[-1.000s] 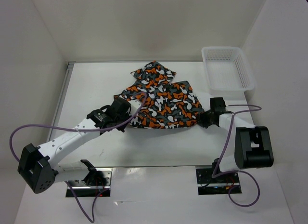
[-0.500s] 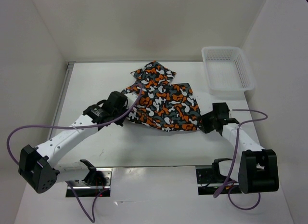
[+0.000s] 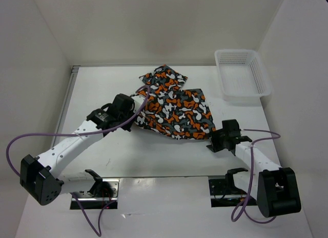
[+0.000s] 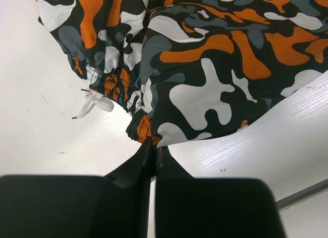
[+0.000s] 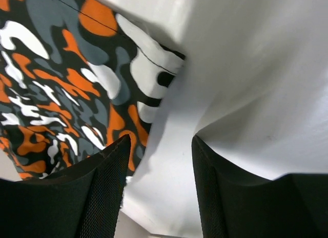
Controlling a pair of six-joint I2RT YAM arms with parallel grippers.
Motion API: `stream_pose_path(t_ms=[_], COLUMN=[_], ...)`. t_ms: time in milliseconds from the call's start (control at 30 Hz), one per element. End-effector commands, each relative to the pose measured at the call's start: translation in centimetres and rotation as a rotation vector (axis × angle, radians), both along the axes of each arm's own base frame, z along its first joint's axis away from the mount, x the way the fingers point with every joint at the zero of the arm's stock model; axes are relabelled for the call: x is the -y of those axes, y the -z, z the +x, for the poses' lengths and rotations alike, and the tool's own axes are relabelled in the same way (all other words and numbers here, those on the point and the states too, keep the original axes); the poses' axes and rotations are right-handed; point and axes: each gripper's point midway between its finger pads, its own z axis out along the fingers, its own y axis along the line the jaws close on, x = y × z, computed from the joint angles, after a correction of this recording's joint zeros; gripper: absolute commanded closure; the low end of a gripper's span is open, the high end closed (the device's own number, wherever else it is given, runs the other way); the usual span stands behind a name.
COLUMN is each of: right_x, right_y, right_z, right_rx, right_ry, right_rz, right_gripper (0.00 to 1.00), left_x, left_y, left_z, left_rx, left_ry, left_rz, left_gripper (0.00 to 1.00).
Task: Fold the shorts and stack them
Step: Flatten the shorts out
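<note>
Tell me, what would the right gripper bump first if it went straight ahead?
Probably the shorts: their corner lies just ahead of the open right gripper, with bare table between. Depth is unclear, so it might scrape the table first.

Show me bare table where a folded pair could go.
Bare table lies far left, between the wall and the shorts, and along the near strip between the arms. Crowded: the middle, left gripper and right gripper at the shorts; the basket fills the far-right corner.

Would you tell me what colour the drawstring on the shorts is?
White; the drawstring shows best in the left wrist view.
</note>
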Motion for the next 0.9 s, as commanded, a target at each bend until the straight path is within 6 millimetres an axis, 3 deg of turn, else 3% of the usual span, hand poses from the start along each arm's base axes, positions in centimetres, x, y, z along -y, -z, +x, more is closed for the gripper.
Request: stream_pose_path(t_ms=[0, 200, 300, 500, 600, 700, 833, 867], right_x=[0.3, 0.3, 0.6, 1.3, 2.1, 2.8, 3.5, 3.4], right_y=[-0.9, -0.6, -0.8, -0.8, -1.8, -4.4, -12.1, -14.4], right_z=[2.0, 3.5, 4.5, 4.6, 4.7, 4.8, 6.6, 6.7], right_rx=[0.077, 0.061, 0.069, 0.048, 0.066, 0.116, 0.312, 0.387], right_ry=[0.051, 0.056, 0.069, 0.097, 0.102, 0.088, 0.032, -0.029], right_rz=[-0.009, -0.019, -0.038, -0.102, -0.143, -0.224, -0.306, -0.338], right_gripper=[0.43, 0.45, 0.52, 0.81, 0.87, 0.94, 1.00, 1.00], left_x=[0.8, 0.8, 0.5, 0.0, 0.1, 0.0, -1.1, -1.7], left_y=[-1.8, -1.8, -1.8, -1.9, -2.3, -2.7, -6.2, -8.8], left_z=[0.9, 0.9, 1.0, 1.0, 1.2, 1.5, 3.1, 4.0], left_rx=[0.036, 0.036, 0.036, 0.033, 0.041, 0.051, 0.123, 0.182], left_ry=[0.008, 0.008, -0.001, -0.013, -0.013, -0.022, -0.079, -0.107], left_rz=[-0.041, -0.041, -0.041, -0.047, -0.051, -0.058, -0.080, -0.111], left_gripper=[1.00, 1.00, 1.00, 1.00, 1.00, 1.00, 1.00, 1.00])
